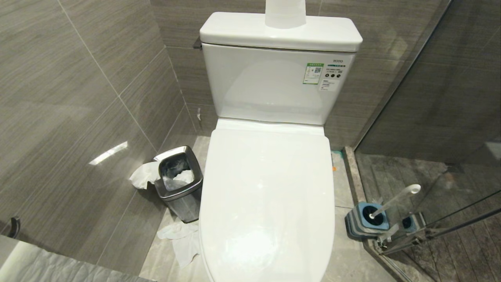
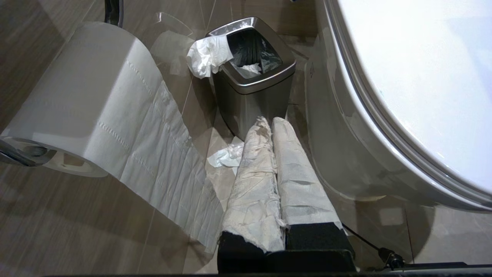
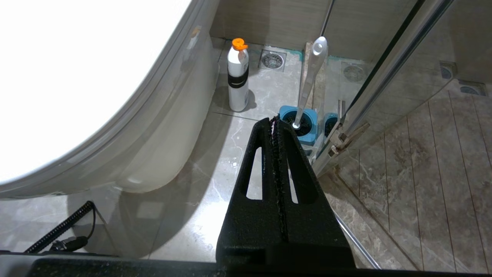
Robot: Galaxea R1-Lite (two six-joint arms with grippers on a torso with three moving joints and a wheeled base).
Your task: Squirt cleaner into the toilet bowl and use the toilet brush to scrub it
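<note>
The toilet's white lid (image 1: 270, 196) is down, so the inside of the toilet bowl is hidden; only its outer wall (image 2: 346, 154) (image 3: 153, 146) shows. The toilet brush (image 1: 395, 201) (image 3: 309, 77) stands in its grey and blue holder (image 1: 368, 221) (image 3: 301, 129) on the floor right of the toilet, against the glass. A cleaner bottle is in view. My left gripper (image 2: 271, 121), its fingers wrapped in white paper, is shut and empty, low beside the toilet's left side. My right gripper (image 3: 273, 120) is shut and empty, pointing toward the brush holder. Neither arm shows in the head view.
A steel waste bin (image 1: 180, 184) (image 2: 253, 77) with tissue stands left of the toilet, more tissue (image 1: 182, 239) on the floor. A toilet roll (image 2: 88, 104) hangs on the left wall. A white bottle with an orange cap (image 3: 238, 77) stands by the toilet's right side. A glass partition (image 1: 430, 117) closes the right.
</note>
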